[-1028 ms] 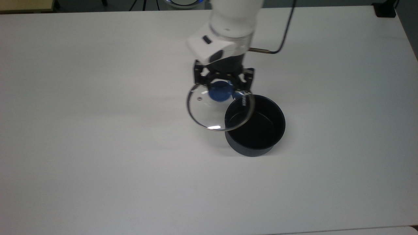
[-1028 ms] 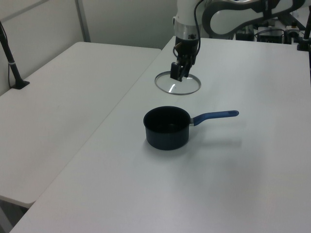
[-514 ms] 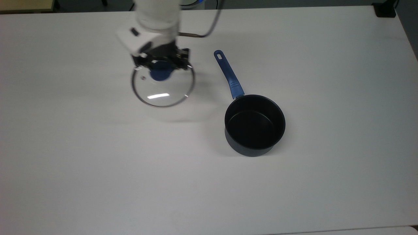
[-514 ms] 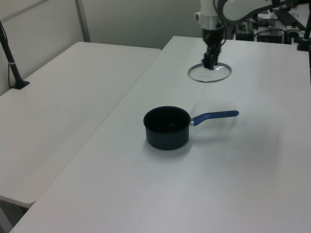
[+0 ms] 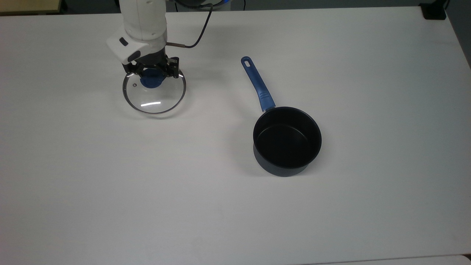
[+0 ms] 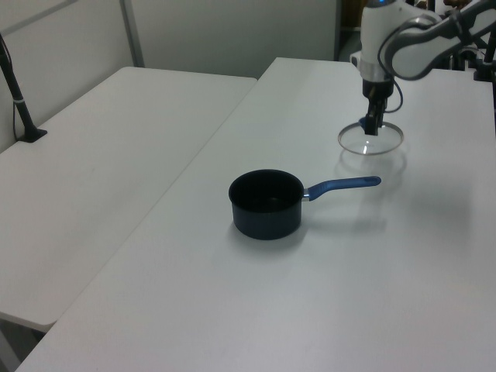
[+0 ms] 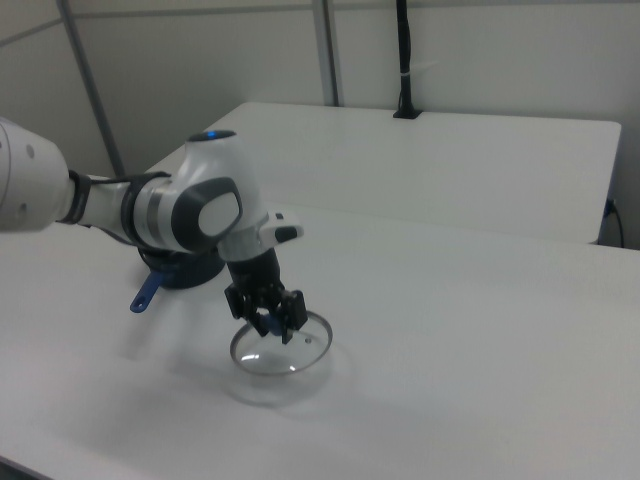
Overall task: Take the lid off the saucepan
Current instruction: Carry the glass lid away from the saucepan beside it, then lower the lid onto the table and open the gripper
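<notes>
The round clear glass lid with a steel rim (image 5: 154,92) is held by its blue centre knob in the black two-finger gripper (image 5: 151,76) — the fingers are clenched on that knob; the lid is kept well apart from the small deep dark navy saucepan (image 5: 287,141), off toward the top view's left; the saucepan is left uncovered on the white table (image 5: 110,184), its long slim blue handle (image 5: 257,83) pointed a little toward the lid's side — up the top view.

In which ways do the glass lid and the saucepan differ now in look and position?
The lid is a flat clear disc with a steel rim; the saucepan is deep and dark. The pincer grips the lid's blue knob; the saucepan stands free and uncovered, its long handle pointing up the top view. Both are round with blue parts.
</notes>
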Robot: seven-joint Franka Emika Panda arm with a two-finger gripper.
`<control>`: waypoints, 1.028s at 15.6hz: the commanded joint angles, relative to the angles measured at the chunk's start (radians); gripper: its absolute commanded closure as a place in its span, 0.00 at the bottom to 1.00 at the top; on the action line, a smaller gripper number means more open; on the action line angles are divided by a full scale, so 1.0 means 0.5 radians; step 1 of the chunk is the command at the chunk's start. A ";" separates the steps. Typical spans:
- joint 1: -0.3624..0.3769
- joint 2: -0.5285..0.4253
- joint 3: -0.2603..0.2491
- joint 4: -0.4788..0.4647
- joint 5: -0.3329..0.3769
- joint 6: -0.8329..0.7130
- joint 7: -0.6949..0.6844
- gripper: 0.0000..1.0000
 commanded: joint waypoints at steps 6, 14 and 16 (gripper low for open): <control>-0.008 0.087 0.015 -0.058 -0.062 0.098 -0.006 0.17; 0.031 -0.204 0.018 0.468 0.087 -0.713 0.122 0.00; 0.074 -0.214 0.018 0.754 0.213 -1.048 0.125 0.00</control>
